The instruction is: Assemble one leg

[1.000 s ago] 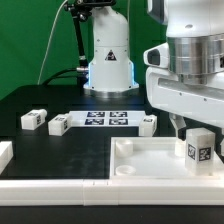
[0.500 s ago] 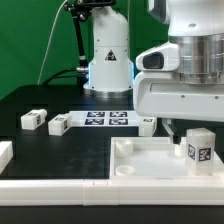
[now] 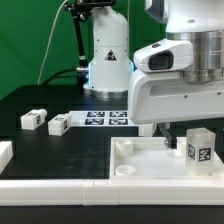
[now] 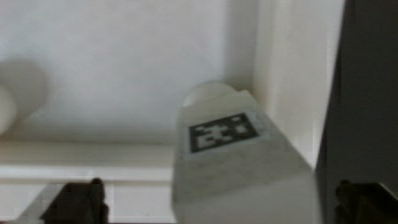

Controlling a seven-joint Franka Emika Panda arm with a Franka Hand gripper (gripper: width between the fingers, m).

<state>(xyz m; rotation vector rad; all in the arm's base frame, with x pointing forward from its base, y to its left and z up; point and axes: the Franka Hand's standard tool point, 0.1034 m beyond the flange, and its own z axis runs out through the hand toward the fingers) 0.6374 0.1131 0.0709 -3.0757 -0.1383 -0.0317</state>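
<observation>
Standing upright in the corner of the white tray-like piece (image 3: 135, 160), at the exterior view's right: a tagged leg (image 3: 199, 147), between the spread fingers of the gripper (image 4: 222, 200) hovering above.
</observation>
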